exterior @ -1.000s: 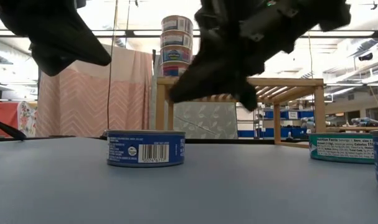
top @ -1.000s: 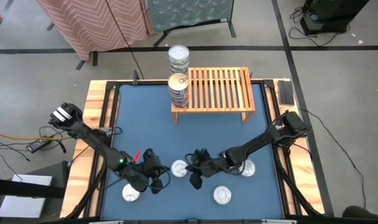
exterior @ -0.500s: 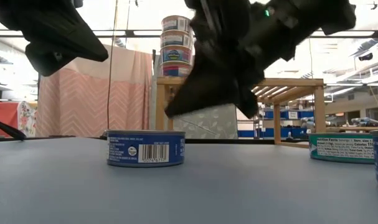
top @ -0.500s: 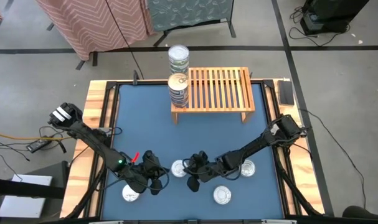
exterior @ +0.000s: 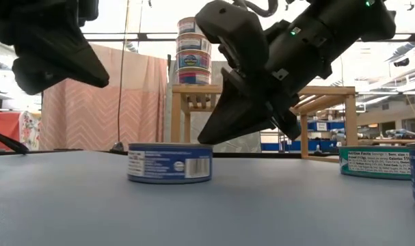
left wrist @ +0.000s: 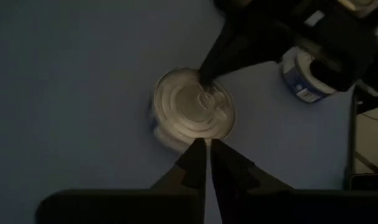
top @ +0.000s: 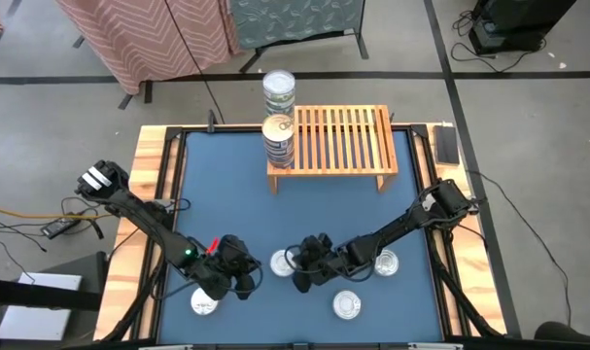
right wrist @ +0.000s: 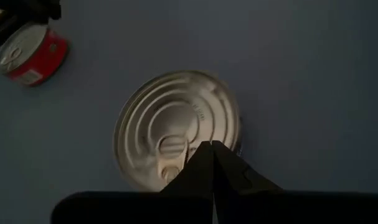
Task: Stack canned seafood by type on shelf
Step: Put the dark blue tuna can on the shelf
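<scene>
Blue table (top: 226, 194) with wood rims; the shelf (top: 338, 136) sits at the far edge. On its left end a stack of cans (top: 278, 139), a second stack (top: 278, 90) just behind it on the shelf. Rest of the slats are bare.

Loose tins lie near the front edge: silver-topped blue-label can (top: 279, 262) in the middle, one (top: 347, 305) nearer the front, one (top: 385, 261) under the right arm, one (top: 203, 304) by the left arm.

Both arms crowd the middle can. Right gripper (top: 301, 275) is down on it, fingers pinched together, tips touching the lid near the pull tab, per the right wrist view. Left gripper (top: 248, 275) is just beside the same can, fingers also together, holding nothing.

Step, as I judge it: nudging or positioning this can, no grasp yet. Most sorting is undone.

Next move calls for one gripper to spread its fingers, straddle the can's rim, close, lift, and carry it to the matching stack on the shelf. The other arm should back off, collision risk.
</scene>
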Robot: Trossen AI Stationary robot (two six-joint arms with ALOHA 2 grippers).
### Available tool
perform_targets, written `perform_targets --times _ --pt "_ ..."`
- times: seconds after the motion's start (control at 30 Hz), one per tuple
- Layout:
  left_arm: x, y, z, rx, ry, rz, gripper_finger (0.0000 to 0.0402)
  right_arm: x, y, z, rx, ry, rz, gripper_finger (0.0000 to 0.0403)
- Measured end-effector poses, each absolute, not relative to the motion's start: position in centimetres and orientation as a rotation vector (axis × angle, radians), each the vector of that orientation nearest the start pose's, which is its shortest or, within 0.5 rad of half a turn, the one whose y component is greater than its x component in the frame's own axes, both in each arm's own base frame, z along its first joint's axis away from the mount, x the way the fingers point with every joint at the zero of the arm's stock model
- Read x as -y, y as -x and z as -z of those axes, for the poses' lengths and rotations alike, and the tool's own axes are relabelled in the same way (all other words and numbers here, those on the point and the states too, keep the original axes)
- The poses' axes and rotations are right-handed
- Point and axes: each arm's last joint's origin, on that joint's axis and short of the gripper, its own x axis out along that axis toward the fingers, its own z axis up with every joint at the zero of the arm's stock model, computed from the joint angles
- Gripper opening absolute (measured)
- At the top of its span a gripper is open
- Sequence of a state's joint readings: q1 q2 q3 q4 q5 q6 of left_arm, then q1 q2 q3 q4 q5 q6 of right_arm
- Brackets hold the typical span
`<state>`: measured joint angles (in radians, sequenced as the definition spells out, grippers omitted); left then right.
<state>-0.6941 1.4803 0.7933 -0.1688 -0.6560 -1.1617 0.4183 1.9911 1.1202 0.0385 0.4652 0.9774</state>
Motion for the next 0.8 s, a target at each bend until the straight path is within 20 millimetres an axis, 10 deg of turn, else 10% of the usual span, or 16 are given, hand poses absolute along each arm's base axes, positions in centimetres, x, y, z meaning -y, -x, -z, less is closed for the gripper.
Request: perform_targets --times 0.8 --pt "16.6 -27.0 -14.4 -0.555 0.873 -0.396 0.0250 -14.9 -35.8 -11.7 -0.682 -0.583 0.436 0.0000"
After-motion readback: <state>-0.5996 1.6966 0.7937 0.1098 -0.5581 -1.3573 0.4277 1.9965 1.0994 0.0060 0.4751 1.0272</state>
